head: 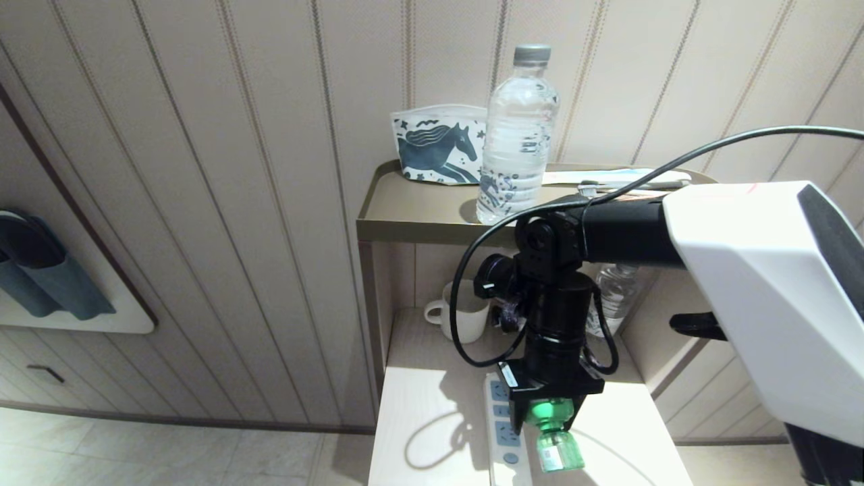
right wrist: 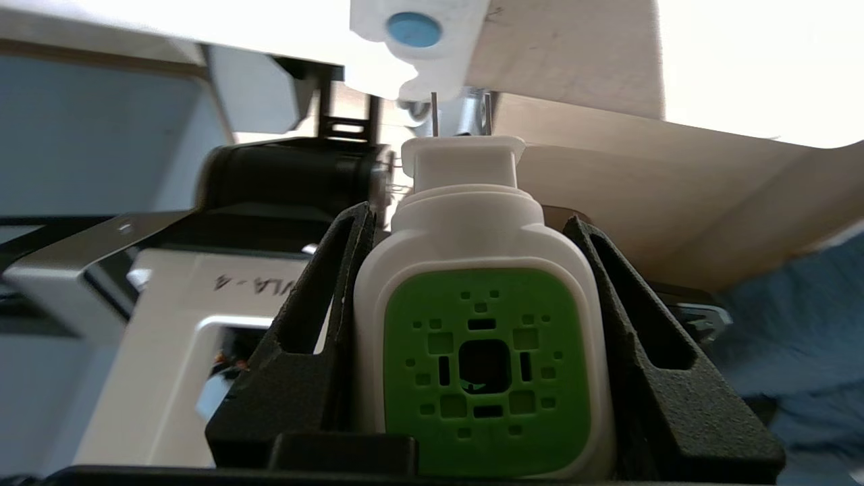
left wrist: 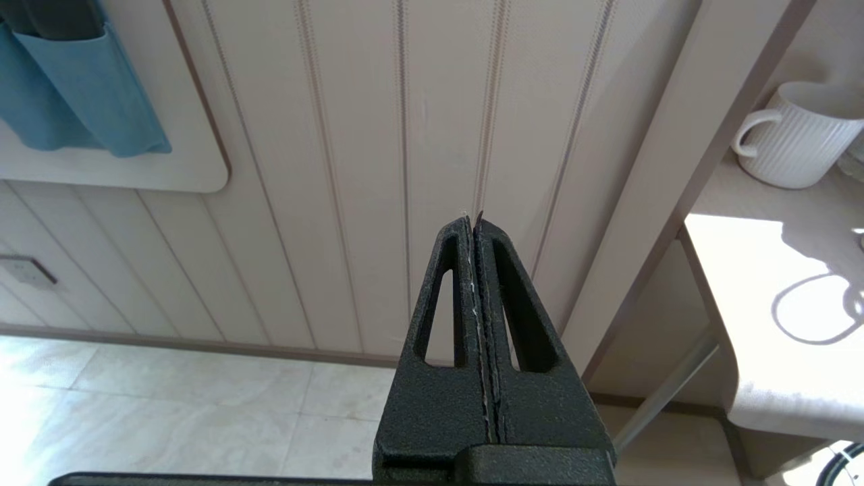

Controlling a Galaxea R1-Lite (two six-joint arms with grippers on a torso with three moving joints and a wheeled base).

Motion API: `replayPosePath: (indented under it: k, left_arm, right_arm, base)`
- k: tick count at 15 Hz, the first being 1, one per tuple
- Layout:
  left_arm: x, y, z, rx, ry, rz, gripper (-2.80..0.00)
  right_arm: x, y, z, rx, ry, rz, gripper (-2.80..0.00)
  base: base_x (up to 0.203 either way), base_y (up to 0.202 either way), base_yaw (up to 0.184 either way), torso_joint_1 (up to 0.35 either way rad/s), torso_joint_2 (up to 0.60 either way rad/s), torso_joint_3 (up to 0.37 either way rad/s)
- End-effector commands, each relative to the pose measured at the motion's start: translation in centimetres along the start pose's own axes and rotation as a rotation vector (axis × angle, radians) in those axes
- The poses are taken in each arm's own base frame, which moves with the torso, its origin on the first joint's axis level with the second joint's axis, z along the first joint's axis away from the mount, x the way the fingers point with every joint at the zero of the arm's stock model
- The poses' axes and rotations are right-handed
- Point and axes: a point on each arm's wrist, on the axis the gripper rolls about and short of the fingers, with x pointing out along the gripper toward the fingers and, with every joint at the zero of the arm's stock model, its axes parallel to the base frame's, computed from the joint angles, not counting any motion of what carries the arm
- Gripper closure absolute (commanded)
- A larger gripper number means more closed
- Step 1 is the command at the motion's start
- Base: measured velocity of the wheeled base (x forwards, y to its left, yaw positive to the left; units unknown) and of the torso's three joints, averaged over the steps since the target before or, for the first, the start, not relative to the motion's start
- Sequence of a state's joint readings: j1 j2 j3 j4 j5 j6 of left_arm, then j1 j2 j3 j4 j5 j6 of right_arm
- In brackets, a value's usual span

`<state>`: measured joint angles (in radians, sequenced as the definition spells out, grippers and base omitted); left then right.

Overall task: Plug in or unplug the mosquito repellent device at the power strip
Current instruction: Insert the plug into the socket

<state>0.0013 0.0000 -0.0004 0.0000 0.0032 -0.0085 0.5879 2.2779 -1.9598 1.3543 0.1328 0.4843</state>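
1. Hidden in the head view: white top of the mosquito repellent device (head: 555, 432) behind the right pincer (head: 548, 422); only its green neck and clear green bottle poking out below the black fingers.
2. Cut off at the lower edge: near end of the power strip (head: 503, 432), lying lengthwise on the light wooden table (head: 432, 432); far sockets partly covered by the wrist.
3. Right pincer about half open, clamped on both sides of the device, held above the table just beside the strip; prongs out in the air in the right wrist view (right wrist: 482, 337), pointing toward the strip's end with its blue round button (right wrist: 413, 30), not inserted; gap too blurred to judge.
4. Left pincer (left wrist: 474, 226) parked off to the side, fingers pressed together with nothing between them, facing the panelled wall (left wrist: 405, 135).
5. Containers: clear water bottle (head: 516, 135) upright on the upper shelf (head: 418, 209), capped, contents hard to make out; second water bottle (head: 611, 297) in the nook below, mostly behind the arm; white ribbed mug (head: 462, 314) beside it, inside not visible.
6. Horse-print pouch (head: 439, 145) against the wall, touching the bottle's left side.
7. Writing: bottle label unreadable; upside-down letters on a white robot part (right wrist: 175, 324), only partly legible.
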Motion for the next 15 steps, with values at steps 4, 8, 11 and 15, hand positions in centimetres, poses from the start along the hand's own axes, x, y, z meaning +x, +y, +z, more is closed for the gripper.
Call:
replayPosePath:
  k: [4, 8, 11, 15]
  left_arm:
    - [0.0, 0.0, 0.0, 0.0, 0.002, 0.001, 0.0]
    - [0.0, 0.0, 0.0, -0.001, 0.002, 0.002, 0.0]
    - [0.0, 0.0, 0.0, -0.001, 0.002, 0.001, 0.0]
    - [0.0, 0.0, 0.0, -0.001, 0.002, 0.002, 0.0]
  right_arm:
    - [1.0, 0.3, 0.2, 0.007, 0.017, -0.037, 0.0]
    - [2.0, 1.2, -0.4, 0.0, 0.031, -0.047, 0.0]
    - [1.7, 1.8, -1.3, -0.003, 0.006, -0.037, 0.0]
    - [1.9, 2.4, -2.2, -0.012, -0.014, -0.03, 0.0]
  base:
    - [0.0, 0.0, 0.0, 0.0, 0.0, 0.0]
    - [0.0, 0.0, 0.0, 0.0, 0.0, 0.0]
    - [0.0, 0.0, 0.0, 0.0, 0.0, 0.0]
    - [0.0, 0.0, 0.0, 0.0, 0.0, 0.0]
